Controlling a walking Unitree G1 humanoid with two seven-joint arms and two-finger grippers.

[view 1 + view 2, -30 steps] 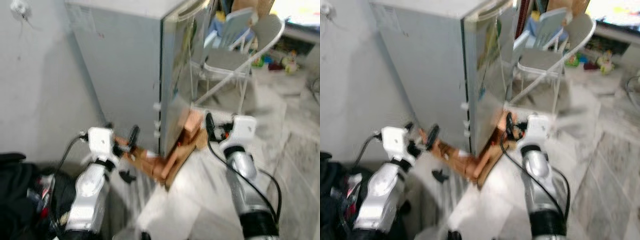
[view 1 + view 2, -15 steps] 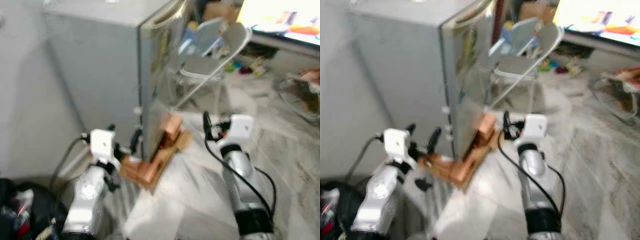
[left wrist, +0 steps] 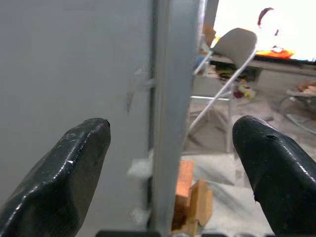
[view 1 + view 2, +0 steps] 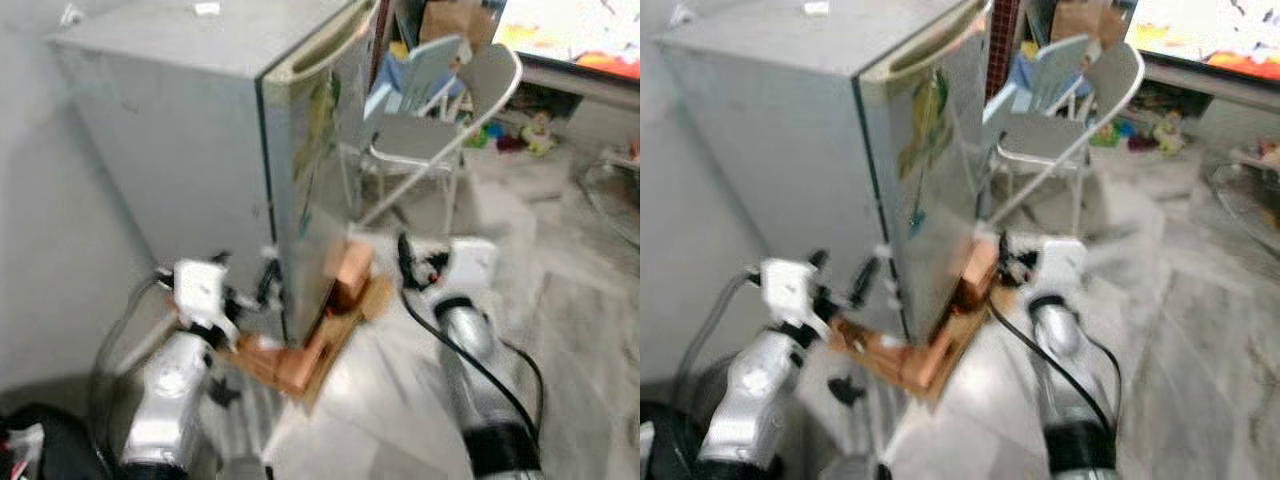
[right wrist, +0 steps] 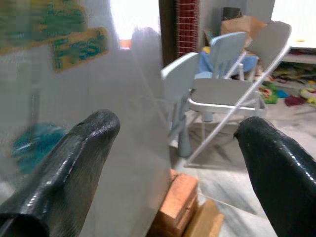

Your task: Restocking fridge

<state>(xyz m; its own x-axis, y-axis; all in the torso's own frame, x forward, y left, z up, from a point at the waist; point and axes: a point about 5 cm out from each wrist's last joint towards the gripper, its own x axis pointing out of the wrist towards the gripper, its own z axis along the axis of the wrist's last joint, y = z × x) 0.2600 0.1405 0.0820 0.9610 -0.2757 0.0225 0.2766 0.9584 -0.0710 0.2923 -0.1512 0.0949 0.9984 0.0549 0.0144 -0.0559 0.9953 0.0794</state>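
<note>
Black fingers of the left gripper (image 3: 168, 192) and right gripper (image 5: 173, 182) spread wide, holding nothing. Just ahead stands the tall grey metal fridge (image 4: 190, 150) on orange bricks (image 4: 345, 280). Its door looks heavy and smooth; pull its edge.

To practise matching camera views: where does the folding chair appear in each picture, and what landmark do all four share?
Left eye: chair upper right, beyond the fridge.
Right eye: upper right of centre.
Left wrist: upper right, past the fridge edge.
Right wrist: upper right, beside a blue chair.
Shared landmark: the bricks at the fridge's foot.
</note>
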